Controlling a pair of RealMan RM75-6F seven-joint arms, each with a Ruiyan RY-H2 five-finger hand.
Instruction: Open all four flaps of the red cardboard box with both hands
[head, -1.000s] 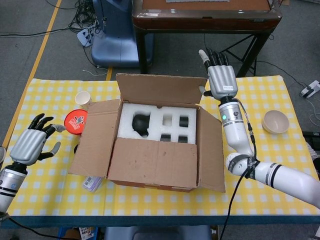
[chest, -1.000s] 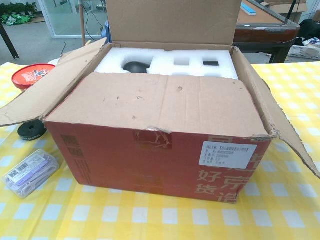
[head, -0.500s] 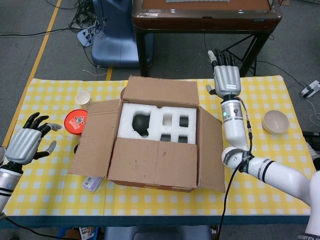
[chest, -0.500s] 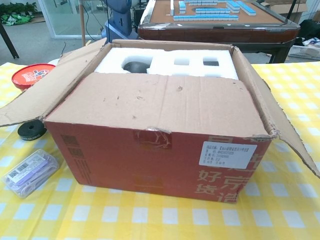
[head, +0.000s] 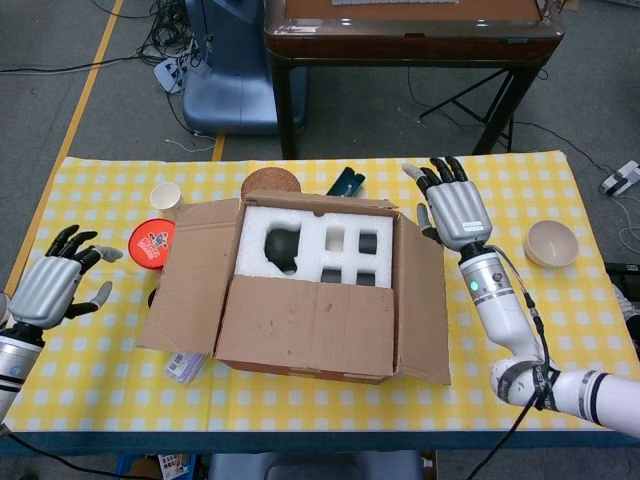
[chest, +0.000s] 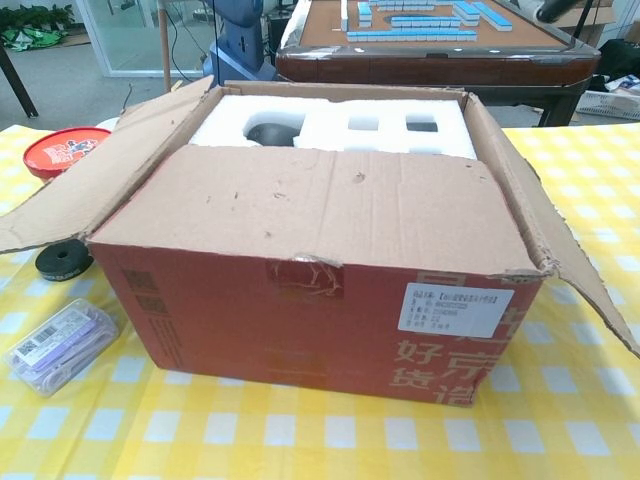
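The back flap has dropped away behind our red box (chest: 310, 320), and our right hand (head: 455, 205) has pulled back beside it, fingers apart, holding nothing. Our left hand (head: 50, 285) waits far off, fingers spread. The box sits mid-table. Near it we see a red lid (head: 150, 243), cup (head: 166, 198), bowl (head: 551, 243).

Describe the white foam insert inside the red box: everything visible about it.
The foam insert is a white block that looks like expanded foam, filling the top of the red cardboard box from wall to wall. Its upper face has moulded cut-outs: one large rounded recess on the left holding a dark rounded object, and several smaller rectangular pockets to the right. The near flap lies over its front part, so that portion is hidden. It sits level, and neither hand touches it.
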